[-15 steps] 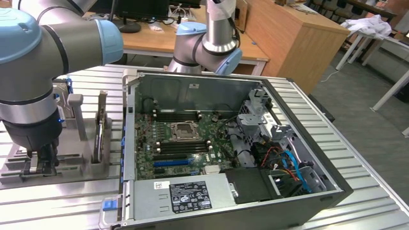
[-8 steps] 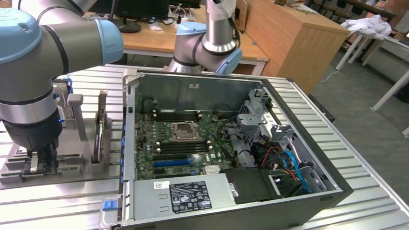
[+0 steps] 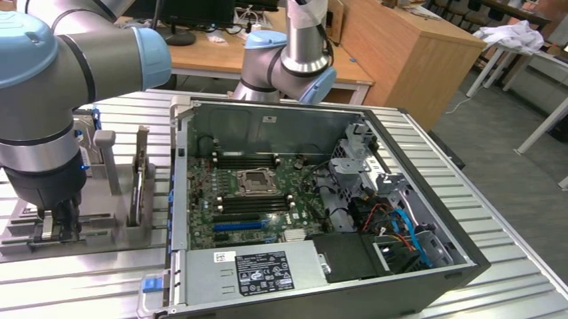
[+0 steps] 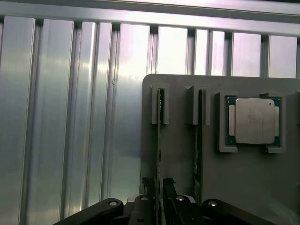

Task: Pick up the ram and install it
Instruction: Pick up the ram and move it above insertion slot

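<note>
At the exterior view's left, the gripper [image 3: 55, 224] reaches straight down onto the grey holder [image 3: 98, 232] on the worktop [image 3: 80, 279]. Its fingers [image 4: 168, 187] pinch the ram [image 4: 160, 126], one on each face, probably so the thin board can leave its slot squarely. The ram stands on edge in that slot, not yet lifted, beside a second stick [image 4: 199, 136] and a processor [image 4: 253, 121] seated in a recess. Farther to the exterior view's right, the open case [image 3: 266, 123] lies on its side with the board [image 3: 257, 193] facing up, giving access from above.

No legible text; black label [image 3: 263, 272] on power supply [image 3: 209, 269] too small to read.
</note>
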You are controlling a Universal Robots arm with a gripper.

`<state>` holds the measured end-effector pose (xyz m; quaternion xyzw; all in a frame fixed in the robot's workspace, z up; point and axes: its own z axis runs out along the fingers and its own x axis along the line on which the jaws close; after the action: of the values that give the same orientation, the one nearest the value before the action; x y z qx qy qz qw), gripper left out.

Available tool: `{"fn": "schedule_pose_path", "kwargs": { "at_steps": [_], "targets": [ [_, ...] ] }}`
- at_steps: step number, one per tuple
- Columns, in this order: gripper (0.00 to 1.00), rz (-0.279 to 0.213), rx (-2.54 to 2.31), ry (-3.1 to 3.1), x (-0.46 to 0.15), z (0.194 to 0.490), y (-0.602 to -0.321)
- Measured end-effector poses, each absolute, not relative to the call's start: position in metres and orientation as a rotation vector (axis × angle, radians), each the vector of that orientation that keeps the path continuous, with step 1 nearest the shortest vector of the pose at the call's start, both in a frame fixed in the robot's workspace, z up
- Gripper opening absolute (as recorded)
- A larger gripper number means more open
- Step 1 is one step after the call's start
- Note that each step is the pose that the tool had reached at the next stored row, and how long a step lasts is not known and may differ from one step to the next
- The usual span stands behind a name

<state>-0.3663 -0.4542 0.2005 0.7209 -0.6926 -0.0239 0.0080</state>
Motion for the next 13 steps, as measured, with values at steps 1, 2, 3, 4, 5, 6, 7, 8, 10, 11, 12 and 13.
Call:
{"fn": "schedule_pose_path", "kwargs": {
  "at_steps": [1, 2, 3, 4, 5, 6, 7, 8, 10, 11, 12, 13],
  "targets": [
    [0.21, -0.075, 2.253, -2.165, -0.3664, 0.2005, -0.4542],
    [0.21, -0.075, 2.253, -2.165, -0.3663, 0.2004, -0.4542],
    [0.21, -0.075, 2.253, -2.165, -0.3663, 0.2004, -0.4542],
    [0.21, -0.075, 2.253, -2.165, -0.3663, 0.2004, -0.4542],
    [0.21, -0.075, 2.253, -2.165, -0.3663, 0.2005, -0.4542],
    [0.21, -0.075, 2.253, -2.165, -0.3663, 0.2006, -0.4542],
    [0.21, -0.075, 2.253, -2.165, -0.3663, 0.2007, -0.4542],
    [0.21, -0.075, 2.253, -2.165, -0.3663, 0.2008, -0.4542],
    [0.21, -0.075, 2.253, -2.165, -0.3663, 0.2008, -0.4542],
    [0.21, -0.075, 2.253, -2.165, -0.3663, 0.2008, -0.4542],
    [0.21, -0.075, 2.253, -2.165, -0.3663, 0.2008, -0.4542],
    [0.21, -0.075, 2.253, -2.165, -0.3663, 0.2009, -0.4542]
  ]
}}
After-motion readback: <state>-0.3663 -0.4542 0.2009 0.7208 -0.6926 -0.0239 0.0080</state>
